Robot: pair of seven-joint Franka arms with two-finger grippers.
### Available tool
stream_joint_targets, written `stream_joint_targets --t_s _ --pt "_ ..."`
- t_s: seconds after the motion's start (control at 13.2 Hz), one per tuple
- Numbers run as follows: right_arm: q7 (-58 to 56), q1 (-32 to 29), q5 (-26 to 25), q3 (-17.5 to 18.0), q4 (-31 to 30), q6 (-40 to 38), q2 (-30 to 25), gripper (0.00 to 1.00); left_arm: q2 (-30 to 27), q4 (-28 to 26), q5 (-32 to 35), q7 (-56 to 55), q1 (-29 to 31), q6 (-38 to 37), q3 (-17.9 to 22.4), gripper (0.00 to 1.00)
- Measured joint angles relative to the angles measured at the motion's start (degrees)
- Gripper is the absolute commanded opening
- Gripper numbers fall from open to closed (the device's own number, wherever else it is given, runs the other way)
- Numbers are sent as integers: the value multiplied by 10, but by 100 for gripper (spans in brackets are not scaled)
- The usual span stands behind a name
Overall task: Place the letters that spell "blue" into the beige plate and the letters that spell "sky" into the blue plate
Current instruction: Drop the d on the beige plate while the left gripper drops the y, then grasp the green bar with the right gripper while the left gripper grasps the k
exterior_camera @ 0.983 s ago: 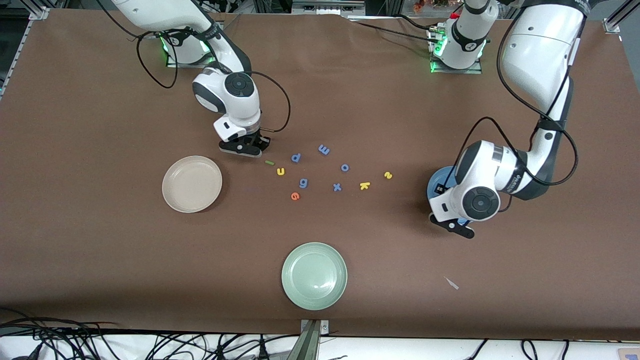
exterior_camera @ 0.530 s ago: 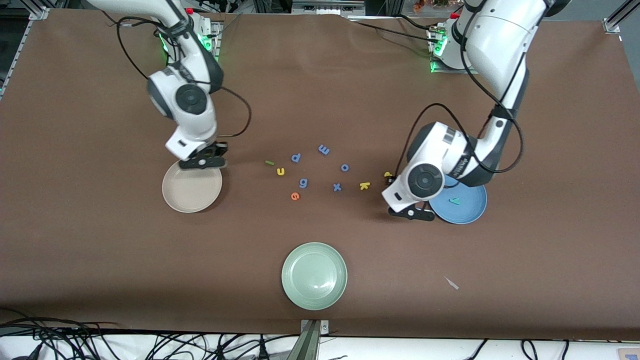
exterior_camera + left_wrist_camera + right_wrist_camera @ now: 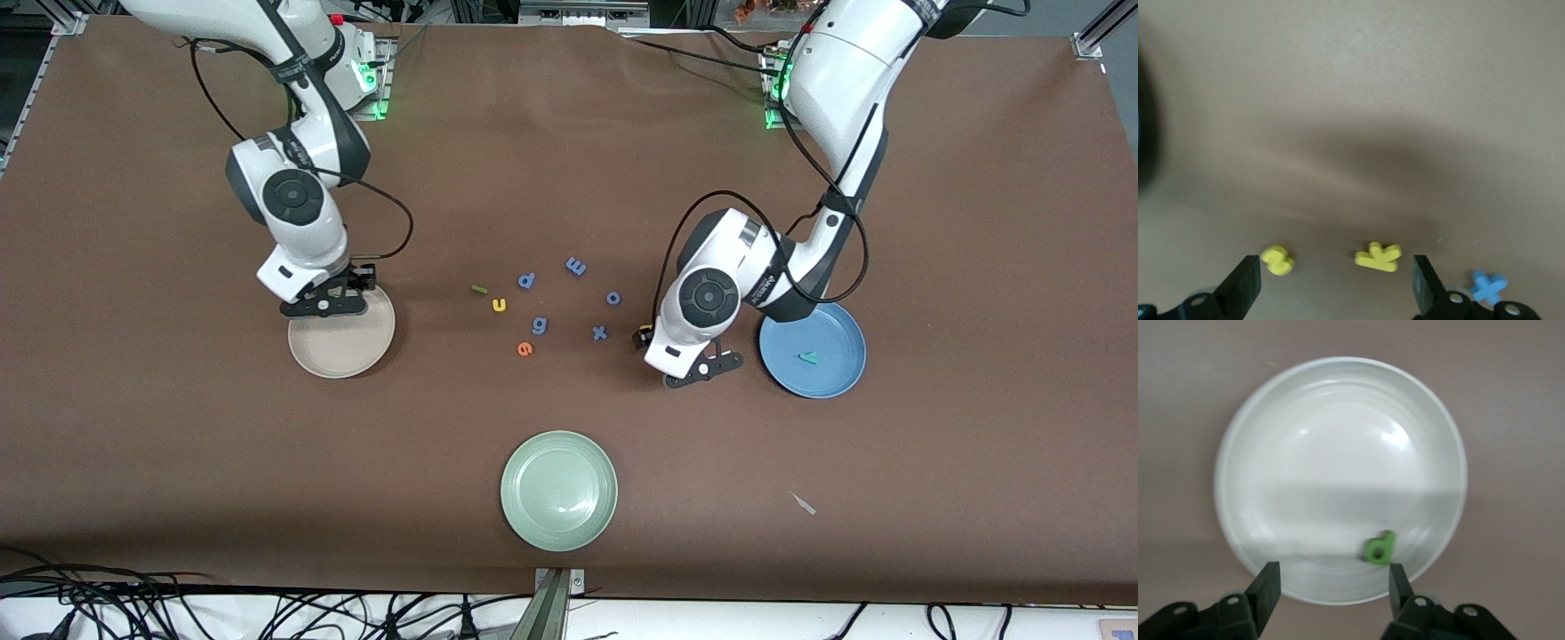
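Arms: glossy white shells, dark grey joint rings | Cables: black, looping along forearms | Bases: green lights | Grippers: black two-finger.

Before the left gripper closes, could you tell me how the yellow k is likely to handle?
The yellow k lies flat and looks like thin foam, so it is probably very light and slightly squashy. Flat and angular, it should slide rather than roll if nudged. The open left gripper hangs over it.

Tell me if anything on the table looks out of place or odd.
One thing: a small pale scrap lies on the brown table, nearer the front camera than the blue plate. It matches none of the foam letters. Nothing looks spilled or damaged.
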Motion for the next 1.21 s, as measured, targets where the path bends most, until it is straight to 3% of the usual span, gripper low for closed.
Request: stream_joint_targets --t_s 0.3,0.53,0.91,1.06,1.21 --pt "146 3 50 64 35 -22 26 74 4 -6 0 -277 -8 39 0 100" --pt "261 6 52 107 39 23 69 74 4 -15 0 -440 -14 42 1 100" --pt "331 9 52 135 55 70 118 74 5 -70 0 -572 -25 128 2 99" --pt "332 9 45 143 55 87 129 74 5 -86 0 -587 -32 146 2 81" --pt "333 11 8 149 55 100 143 74 5 -88 0 -593 -33 151 2 65"
